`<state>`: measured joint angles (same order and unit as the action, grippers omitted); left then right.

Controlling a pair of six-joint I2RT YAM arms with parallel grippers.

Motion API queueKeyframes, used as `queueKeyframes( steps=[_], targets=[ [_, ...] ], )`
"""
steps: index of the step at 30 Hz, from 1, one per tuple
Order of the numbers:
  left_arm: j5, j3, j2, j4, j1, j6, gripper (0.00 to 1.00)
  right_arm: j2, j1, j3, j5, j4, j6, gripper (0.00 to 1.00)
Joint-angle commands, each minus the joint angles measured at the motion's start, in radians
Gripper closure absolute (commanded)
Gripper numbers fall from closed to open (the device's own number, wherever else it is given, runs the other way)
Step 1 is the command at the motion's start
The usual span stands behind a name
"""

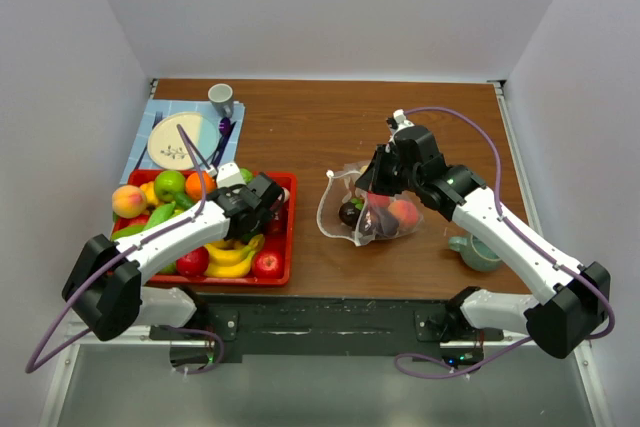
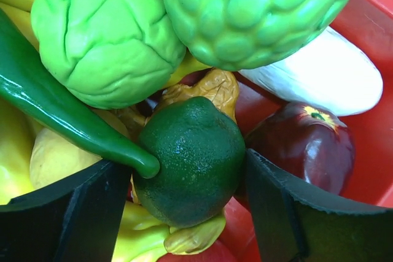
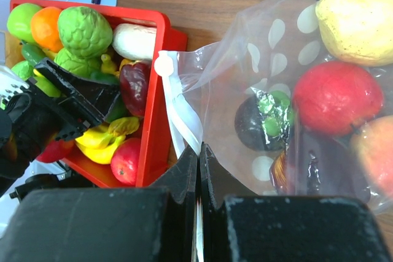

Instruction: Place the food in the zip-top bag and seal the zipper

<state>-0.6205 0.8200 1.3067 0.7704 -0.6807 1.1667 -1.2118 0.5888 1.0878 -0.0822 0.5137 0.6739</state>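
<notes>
My left gripper [image 1: 258, 205] is down in the red tray [image 1: 291, 237] of food, its jaws still open but closing around a dark green lime [image 2: 190, 157] that lies on the pile; in the left wrist view the gripper [image 2: 187, 173] straddles it. A green pepper [image 2: 55, 111] touches the lime. My right gripper [image 1: 375, 187] is shut on the pale zipper strip [image 3: 182, 115] at the mouth of the clear polka-dot bag [image 1: 368, 215], shown in the right wrist view [image 3: 198, 151]. The bag [image 3: 270, 53] holds a yellow pear [image 3: 356, 23], a red fruit [image 3: 338, 96] and a dark fruit [image 3: 258, 124].
A teal mug [image 1: 478, 250] stands on the table right of the bag. A plate [image 1: 180, 140] on a blue mat and a grey cup [image 1: 221, 99] sit behind the tray. The tray's red rim [image 3: 156, 90] lies close to the bag's mouth.
</notes>
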Motion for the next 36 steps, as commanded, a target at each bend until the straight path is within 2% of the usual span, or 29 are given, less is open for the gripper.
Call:
queueKeyframes(
  steps=[1,2,4,5,7,13,16,28,36],
  targets=[
    [-0.025,-0.018,0.017,-0.046,0.006,-0.005,0.28,-0.002,0.003,-0.002,-0.024,-0.037,0.004,1.0],
    [-0.022,-0.015,0.016,-0.049,0.006,-0.019,0.37,0.0,0.003,-0.002,-0.024,-0.035,0.004,1.0],
    [-0.002,-0.002,-0.003,-0.048,0.006,-0.035,0.46,-0.002,0.005,0.003,-0.024,-0.032,0.004,1.0],
    [0.005,0.004,-0.012,-0.039,0.006,-0.053,0.55,-0.002,0.003,0.004,-0.022,-0.03,0.004,1.0],
    [0.042,0.028,-0.047,-0.026,0.006,-0.073,0.66,0.0,0.003,0.009,-0.019,-0.026,0.004,1.0],
    [0.143,0.068,-0.167,-0.011,0.004,-0.191,0.8,-0.011,0.006,0.021,-0.014,-0.024,0.004,1.0],
    [0.202,0.082,-0.201,-0.011,0.004,-0.251,0.83,-0.017,0.009,0.029,-0.016,-0.024,0.006,1.0],
    [0.238,0.106,-0.23,-0.055,0.003,-0.334,0.9,-0.029,0.034,0.043,0.007,-0.02,0.015,1.0],
    [0.355,0.194,-0.21,-0.111,-0.08,-0.352,0.9,-0.026,0.055,0.057,0.036,-0.012,0.023,1.0]
  ],
)
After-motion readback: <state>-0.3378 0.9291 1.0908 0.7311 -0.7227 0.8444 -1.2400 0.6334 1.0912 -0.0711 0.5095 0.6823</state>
